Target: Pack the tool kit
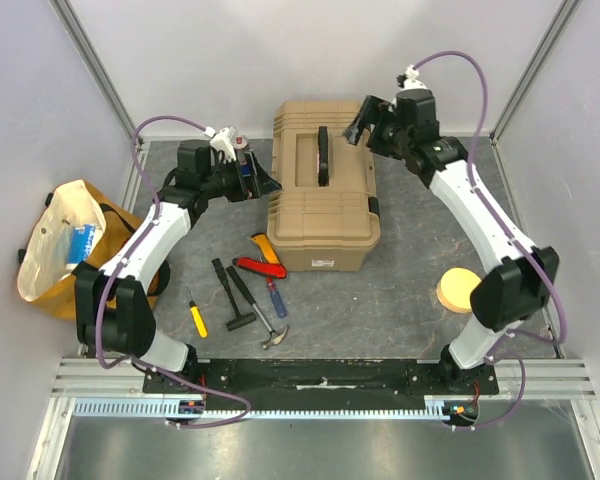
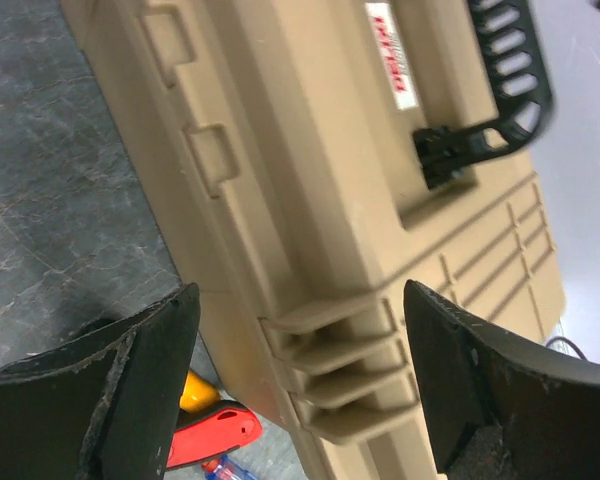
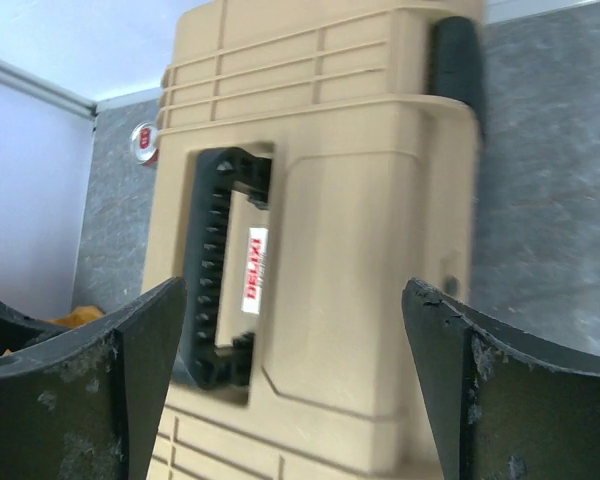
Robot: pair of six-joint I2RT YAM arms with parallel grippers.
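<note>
A tan tool box [image 1: 325,190] with a black handle [image 1: 324,155] sits closed at the table's centre. It also shows in the left wrist view [image 2: 310,170] and the right wrist view [image 3: 320,250]. My left gripper [image 1: 265,183] is open and empty at the box's left side, its jaws either side of a ribbed hinge [image 2: 340,370]. My right gripper [image 1: 363,125] is open and empty over the box's back right corner. Loose tools lie in front left of the box: a red utility knife [image 1: 260,266], a yellow screwdriver [image 1: 196,315], a hammer [image 1: 260,310] and a black tool [image 1: 232,295].
A tan bag [image 1: 65,250] lies at the far left edge. A round wooden disc [image 1: 459,289] sits on the right of the table. A blue-handled screwdriver [image 1: 277,297] lies by the knife. Walls close in on three sides.
</note>
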